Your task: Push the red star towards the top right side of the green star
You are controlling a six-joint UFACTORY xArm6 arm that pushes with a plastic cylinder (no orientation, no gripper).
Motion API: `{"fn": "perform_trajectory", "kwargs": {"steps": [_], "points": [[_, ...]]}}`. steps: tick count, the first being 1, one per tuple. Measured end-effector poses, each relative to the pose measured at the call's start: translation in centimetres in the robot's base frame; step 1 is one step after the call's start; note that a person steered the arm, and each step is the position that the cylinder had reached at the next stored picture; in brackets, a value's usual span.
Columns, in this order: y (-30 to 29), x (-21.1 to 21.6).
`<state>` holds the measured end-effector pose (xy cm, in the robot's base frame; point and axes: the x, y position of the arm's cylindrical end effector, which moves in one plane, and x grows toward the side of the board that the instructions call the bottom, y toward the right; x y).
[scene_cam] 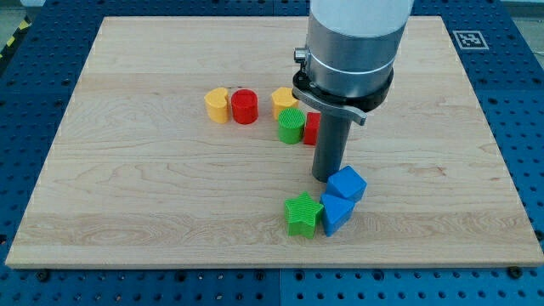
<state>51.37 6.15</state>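
Wooden bench (153, 195), light grain, on blue perforated base (518, 127). Tool: plain dark rod with no grasping parts, holding nothing; my tip (327, 177) down on bench, just above blue cube (348, 183) at its upper left, above and right of green star (303, 213). Red star (312, 128) partly hidden behind rod, touching green cylinder (291, 126) on its right; well above green star. Blue block (335, 212), shape unclear, touching green star's right side. Yellow block (284, 100) behind green cylinder. Yellow heart-like block (218, 105) beside red cylinder (245, 107), toward view's left
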Motion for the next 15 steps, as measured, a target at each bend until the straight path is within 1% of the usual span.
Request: {"fn": "perform_trajectory", "kwargs": {"steps": [1, 2, 4, 6, 7, 8, 9, 10, 11, 12, 13, 14, 15], "points": [[0.6, -2.1], [2.8, -2.7], [3.6, -0.8], [3.6, -0.6], [4.8, -4.0], [7.4, -7.9], [3.9, -8.7], [-0.6, -6.8], [-1.5, -5.6], [-1.5, -6.9], [-3.5, -8.8], [-6.3, -8.1], [-3.6, -4.9]]}}
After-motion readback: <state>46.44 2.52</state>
